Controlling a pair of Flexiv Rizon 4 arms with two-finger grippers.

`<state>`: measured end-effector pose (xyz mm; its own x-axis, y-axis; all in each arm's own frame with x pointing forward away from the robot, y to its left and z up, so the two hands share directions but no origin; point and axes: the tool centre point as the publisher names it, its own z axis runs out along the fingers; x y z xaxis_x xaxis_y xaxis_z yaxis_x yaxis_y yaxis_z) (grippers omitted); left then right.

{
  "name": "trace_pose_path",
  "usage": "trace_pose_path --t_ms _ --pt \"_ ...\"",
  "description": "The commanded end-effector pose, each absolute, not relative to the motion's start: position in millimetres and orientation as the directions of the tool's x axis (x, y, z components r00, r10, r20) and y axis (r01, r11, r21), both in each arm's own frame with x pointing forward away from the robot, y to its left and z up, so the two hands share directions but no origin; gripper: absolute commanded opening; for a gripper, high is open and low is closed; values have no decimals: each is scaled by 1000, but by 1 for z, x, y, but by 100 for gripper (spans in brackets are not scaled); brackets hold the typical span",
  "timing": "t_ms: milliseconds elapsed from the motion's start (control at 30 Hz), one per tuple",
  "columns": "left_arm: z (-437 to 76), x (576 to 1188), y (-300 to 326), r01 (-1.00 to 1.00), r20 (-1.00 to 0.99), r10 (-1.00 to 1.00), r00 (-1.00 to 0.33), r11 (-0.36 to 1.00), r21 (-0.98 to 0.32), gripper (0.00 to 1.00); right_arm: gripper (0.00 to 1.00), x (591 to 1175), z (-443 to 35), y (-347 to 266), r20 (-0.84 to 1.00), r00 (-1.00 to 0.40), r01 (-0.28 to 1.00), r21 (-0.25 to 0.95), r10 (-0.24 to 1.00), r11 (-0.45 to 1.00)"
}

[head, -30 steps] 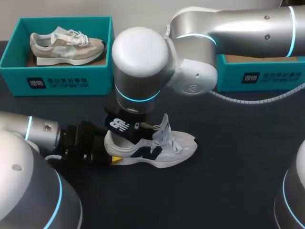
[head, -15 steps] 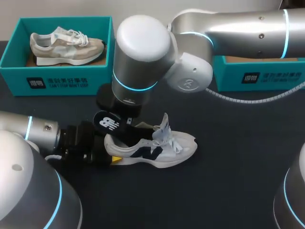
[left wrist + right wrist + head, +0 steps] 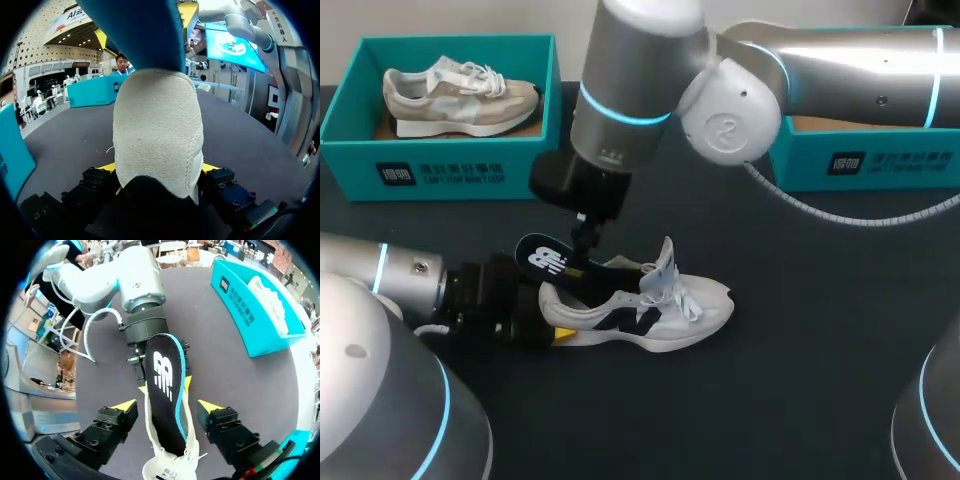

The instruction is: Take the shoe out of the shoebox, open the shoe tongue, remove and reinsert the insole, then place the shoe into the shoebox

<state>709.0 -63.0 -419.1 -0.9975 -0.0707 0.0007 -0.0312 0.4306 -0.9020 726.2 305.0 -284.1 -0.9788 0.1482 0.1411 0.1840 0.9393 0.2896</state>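
Head view, and we have the white shoe (image 3: 650,310) resting on its sole on the dark tabletop (image 3: 800,390), out of both boxes, toe pointing to our right. Our left tool (image 3: 558,335) is down at the heel. The left wrist view confirms it is clenched on the shoe, with one yellow tip pressed against each side of the heel.

The black insole (image 3: 560,265) is half out. Its front end is down inside the shoe, and its heel end is tilted up, poking out past the heel collar. The white tongue (image 3: 665,262) stands upright.

Our right arm comes across from the right, and the right tool (image 3: 588,238) hangs just above the insole. From the right wrist view that tool is released: the fingers are spread wide and the insole runs between them, touching neither.

At the back, a teal shoebox (image 3: 440,175) holds a beige shoe (image 3: 460,95). A second shoebox (image 3: 865,160) sits well apart from it, partly behind our right arm.
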Motion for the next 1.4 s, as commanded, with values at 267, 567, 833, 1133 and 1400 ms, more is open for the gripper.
trace_pose_path --t_ms 267,567,833,1133,1400 --pt "-423 710 -64 -31 1 -71 -997 432 -901 0 100 730 -291 293 301 -950 200 389 81 899" --pt "-423 710 -64 -31 1 -71 -997 432 -901 0 100 725 -289 294 455 -888 303 458 73 836" --pt "-423 710 -64 -31 1 -71 -997 432 -901 0 100 717 -291 300 533 -846 309 498 -4 810" --pt "-423 710 -64 -31 1 -71 -997 432 -901 0 91 718 -308 311 561 -827 321 522 -35 790" --pt "-423 710 -64 -31 1 -71 -997 432 -901 0 50 713 -310 323 578 -812 305 539 -81 786"
